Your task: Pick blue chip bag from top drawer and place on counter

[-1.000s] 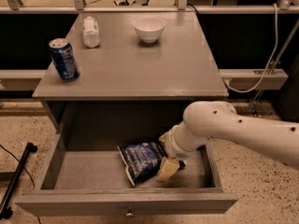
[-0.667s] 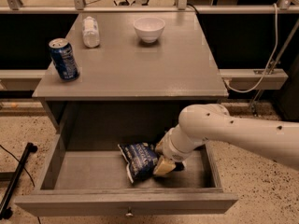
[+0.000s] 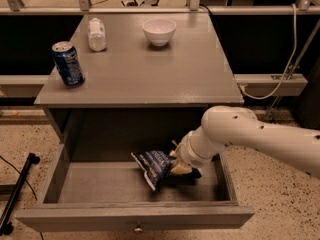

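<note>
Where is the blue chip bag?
In camera view, the dark blue chip bag lies in the grey drawer, right of centre; the end effector is at its right.

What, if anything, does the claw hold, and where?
Cannot be told: the claw meets the blue chip bag at its right edge in the top drawer.

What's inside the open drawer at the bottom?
The top drawer holds the blue chip bag, with the gripper at its right side. The arm covers the drawer's right corner, so that part is hidden.

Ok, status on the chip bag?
Gripper in drawer, at right edge of bag. Bag tilted, not yet out. Can, bottle, bowl on counter.
</note>
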Controlling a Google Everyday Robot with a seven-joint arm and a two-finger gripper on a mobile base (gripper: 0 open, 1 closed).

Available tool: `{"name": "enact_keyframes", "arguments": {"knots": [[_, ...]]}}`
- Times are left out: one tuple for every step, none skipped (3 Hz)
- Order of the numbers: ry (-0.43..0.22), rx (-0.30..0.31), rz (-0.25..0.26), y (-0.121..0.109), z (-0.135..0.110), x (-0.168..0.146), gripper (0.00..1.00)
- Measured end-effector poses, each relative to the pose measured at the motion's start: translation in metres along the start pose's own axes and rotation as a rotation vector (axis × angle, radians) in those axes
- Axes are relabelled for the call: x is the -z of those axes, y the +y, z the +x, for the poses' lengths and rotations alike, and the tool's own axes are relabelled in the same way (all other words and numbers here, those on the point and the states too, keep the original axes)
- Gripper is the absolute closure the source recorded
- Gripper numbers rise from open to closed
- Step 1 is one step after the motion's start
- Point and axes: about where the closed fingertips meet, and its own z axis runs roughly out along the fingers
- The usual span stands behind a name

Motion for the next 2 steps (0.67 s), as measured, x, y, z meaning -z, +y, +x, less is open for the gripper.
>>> {"name": "enact_keyframes", "arguments": {"knots": [[-0.051,0.015,0.073,-0.007,-0.003,0.057,1.00],[-0.067,0.036,0.149,-0.008,0.002,0.119,1.00]]}}
